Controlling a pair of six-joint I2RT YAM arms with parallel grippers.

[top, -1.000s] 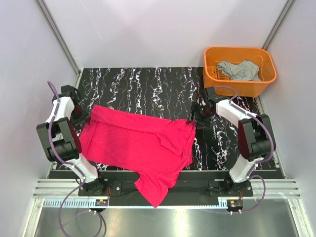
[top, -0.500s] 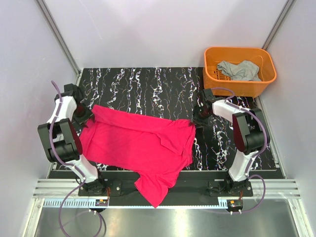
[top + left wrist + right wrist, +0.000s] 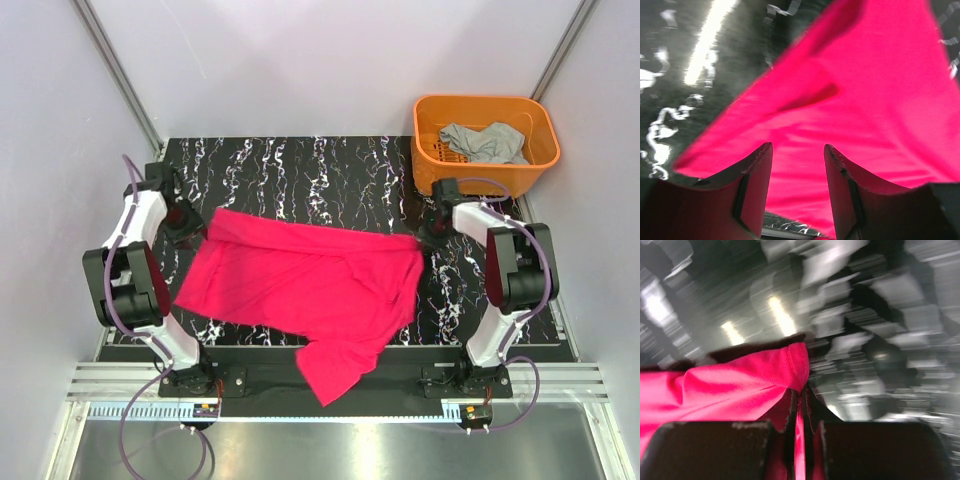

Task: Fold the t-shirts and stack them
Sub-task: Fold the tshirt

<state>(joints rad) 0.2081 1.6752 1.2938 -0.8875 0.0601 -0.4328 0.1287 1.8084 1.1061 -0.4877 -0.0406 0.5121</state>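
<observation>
The bright magenta-red t-shirt (image 3: 310,280) lies spread across the black marbled table (image 3: 300,170), one part hanging over the near edge. My right gripper (image 3: 430,238) is shut on its right corner; in the right wrist view the hem (image 3: 795,360) is pinched between the closed fingers (image 3: 800,392). My left gripper (image 3: 187,222) is at the shirt's far left corner. In the left wrist view its fingers (image 3: 797,147) stand apart with red cloth (image 3: 865,100) lying below the gap. The light grey t-shirt (image 3: 485,142) lies crumpled in the basket.
The orange plastic basket (image 3: 485,100) stands at the back right corner, just behind my right arm. Metal frame posts and pale walls close in the table on both sides. A rail runs along the near edge.
The right gripper has closed on the red shirt's right corner and pulled it to the right. The whole shirt has shifted right, and the left gripper has moved right with its left corner.
</observation>
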